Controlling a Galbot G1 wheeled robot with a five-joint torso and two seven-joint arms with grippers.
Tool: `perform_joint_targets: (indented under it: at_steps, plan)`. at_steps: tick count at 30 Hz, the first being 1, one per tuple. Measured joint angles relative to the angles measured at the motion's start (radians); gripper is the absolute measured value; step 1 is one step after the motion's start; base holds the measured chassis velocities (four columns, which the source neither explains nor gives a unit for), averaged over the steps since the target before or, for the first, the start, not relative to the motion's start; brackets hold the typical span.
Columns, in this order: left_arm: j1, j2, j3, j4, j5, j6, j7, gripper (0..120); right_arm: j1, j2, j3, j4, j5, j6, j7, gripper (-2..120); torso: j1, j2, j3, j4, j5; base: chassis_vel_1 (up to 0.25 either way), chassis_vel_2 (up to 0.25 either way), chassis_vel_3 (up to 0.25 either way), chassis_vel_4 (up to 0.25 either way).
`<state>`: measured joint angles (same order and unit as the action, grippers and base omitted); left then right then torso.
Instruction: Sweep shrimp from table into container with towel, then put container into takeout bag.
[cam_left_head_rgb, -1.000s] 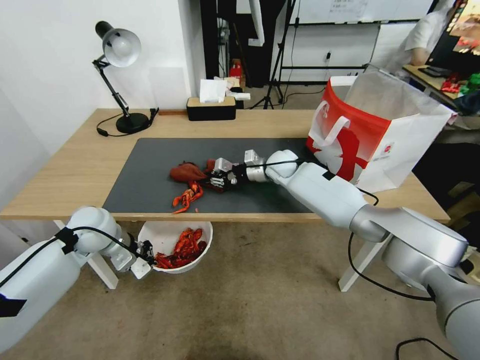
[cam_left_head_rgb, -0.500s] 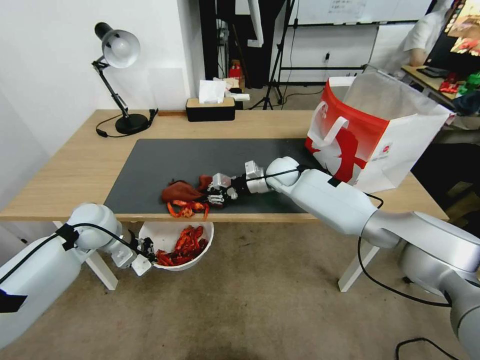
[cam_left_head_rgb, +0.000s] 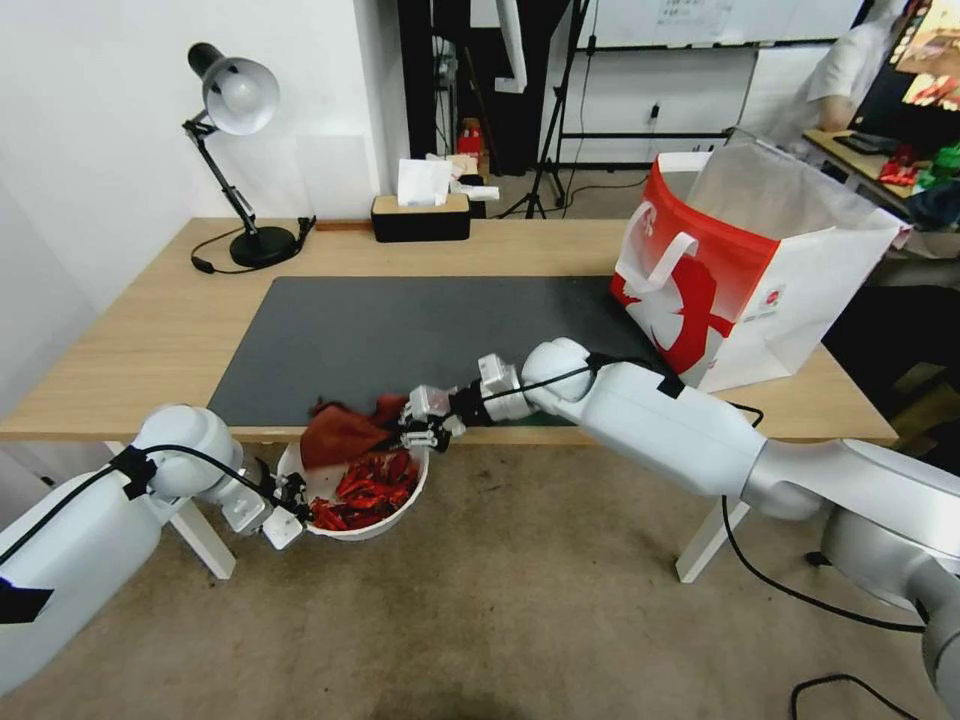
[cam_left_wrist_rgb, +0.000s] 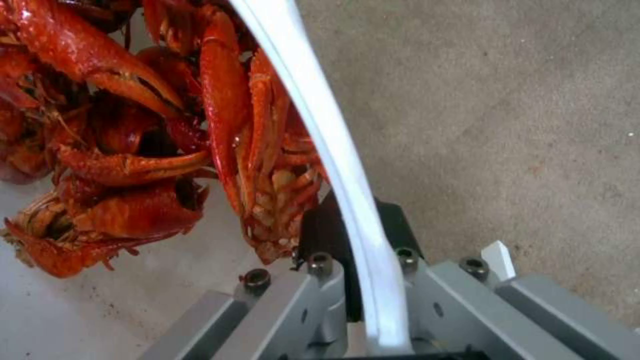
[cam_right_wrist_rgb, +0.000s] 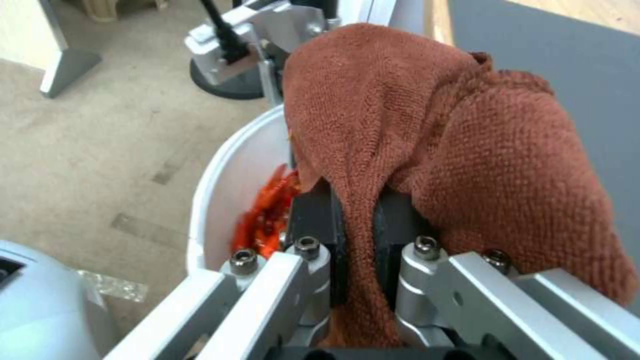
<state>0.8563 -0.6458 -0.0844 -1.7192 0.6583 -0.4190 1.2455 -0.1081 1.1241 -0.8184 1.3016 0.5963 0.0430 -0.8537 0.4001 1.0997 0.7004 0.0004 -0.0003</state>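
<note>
The white container (cam_left_head_rgb: 405, 500) hangs just below the table's (cam_left_head_rgb: 130, 340) front edge, and my left gripper (cam_left_head_rgb: 287, 508) is shut on its rim (cam_left_wrist_rgb: 313, 115). Red-orange shrimp (cam_left_head_rgb: 368, 488) lie heaped inside it, close to the left fingers (cam_left_wrist_rgb: 320, 235). My right gripper (cam_left_head_rgb: 418, 433) is shut on the rust-brown towel (cam_left_head_rgb: 335, 437), which overhangs the front edge above the container. The towel (cam_right_wrist_rgb: 427, 130) is pinched between the right gripper's (cam_right_wrist_rgb: 357, 225) fingers, with the container (cam_right_wrist_rgb: 227, 170) and shrimp (cam_right_wrist_rgb: 267, 215) beneath. The red and white takeout bag (cam_left_head_rgb: 745, 270) stands open at the table's right end.
A dark grey mat (cam_left_head_rgb: 420, 330) covers the table's middle. At the back stand a desk lamp (cam_left_head_rgb: 238, 100) and a black tissue box (cam_left_head_rgb: 421, 216). White table legs (cam_left_head_rgb: 205, 540) stand beside the container, over bare floor.
My right gripper dragged the towel and the last shrimp across the mat to the front edge. The shrimp dropped into the container, and the towel now hangs over the edge.
</note>
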Motion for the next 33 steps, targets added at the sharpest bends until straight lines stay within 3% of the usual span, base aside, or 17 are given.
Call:
perform_joint_targets:
  at_steps: [5,8,12,13,15,16,18,19,21,22,24,25,27,33]
  plan:
    - [0.005,0.0,-0.002,-0.003,0.0,0.0,0.0,0,-0.009,-0.023,0.01,0.038,0.055,-0.03,0.025,6,0.0,0.0,0.0,-0.0002,0.0,0.0,0.0,0.0,0.0]
    - [0.017,0.002,-0.008,-0.009,0.0,0.001,0.0,0,-0.022,-0.05,0.096,0.092,0.185,-0.059,0.101,6,0.0,0.0,0.0,-0.0003,0.0003,0.0,0.0,0.0,0.0]
    - [0.026,0.002,-0.013,-0.01,0.001,0.001,0.0,0,-0.03,-0.072,0.162,0.129,0.27,-0.069,0.2,6,0.0,0.0,0.0,-0.0002,0.0002,0.0,0.0,0.0,0.0]
    - [0.032,0.002,-0.015,-0.011,0.002,0.001,0.0,0,-0.035,-0.086,0.184,0.157,0.291,-0.078,0.294,6,0.0,0.0,0.0,-0.0004,0.0002,0.0,0.0,0.0,0.0]
    - [0.042,0.002,-0.018,-0.015,0.004,0.001,0.0,0,-0.051,-0.131,0.209,0.259,0.302,-0.152,0.572,6,0.0,0.0,0.0,-0.0003,0.0003,0.0,0.0,0.0,0.0]
    - [0.042,0.002,-0.018,-0.015,0.004,0.001,0.0,0,-0.051,-0.131,0.209,0.259,0.302,-0.152,0.572,6,0.0,0.0,0.0,-0.0003,0.0003,0.0,0.0,0.0,0.0]
    - [0.052,0.002,-0.02,-0.018,0.004,0.001,0.0,0,-0.077,-0.17,0.218,0.364,0.307,-0.278,0.884,6,0.0,0.0,-0.001,-0.0007,0.0005,0.0,0.0,0.0,0.0]
    - [0.052,0.002,-0.02,-0.018,0.004,0.001,0.0,0,-0.077,-0.17,0.218,0.364,0.307,-0.278,0.884,6,0.0,0.0,-0.001,-0.0007,0.0005,0.0,0.0,0.0,0.0]
    - [0.06,-0.001,-0.021,-0.019,0.008,0.001,0.0,0,-0.109,-0.184,0.234,0.415,0.371,-0.401,1.161,6,0.0,0.0,-0.001,-0.0005,0.0003,0.0,0.0,0.0,0.0]
    - [0.06,-0.001,-0.021,-0.019,0.008,0.001,0.0,0,-0.109,-0.184,0.234,0.415,0.371,-0.401,1.161,6,0.0,0.0,-0.001,-0.0005,0.0003,0.0,0.0,0.0,0.0]
    - [0.065,-0.003,-0.021,-0.023,0.01,0.001,0.0,0,-0.146,-0.178,0.256,0.434,0.474,-0.464,1.451,6,0.0,0.0,0.0,-0.0006,0.0004,0.0,0.0,0.0,0.0]
    - [0.065,-0.003,-0.021,-0.023,0.01,0.001,0.0,0,-0.146,-0.178,0.256,0.434,0.474,-0.464,1.451,6,0.0,0.0,0.0,-0.0006,0.0004,0.0,0.0,0.0,0.0]
    - [0.068,-0.004,-0.021,-0.024,0.013,0.001,0.0,0,-0.175,-0.176,0.276,0.441,0.523,-0.472,1.573,6,0.0,0.0,0.0,-0.0005,0.0005,0.0,0.0,0.0,0.0]
    - [0.077,-0.006,-0.022,-0.03,0.016,0.001,0.001,0,-0.202,-0.179,0.296,0.44,0.53,-0.468,1.612,24,0.0,0.0,0.0,-0.0005,0.0004,0.0,0.0,0.0,0.0]
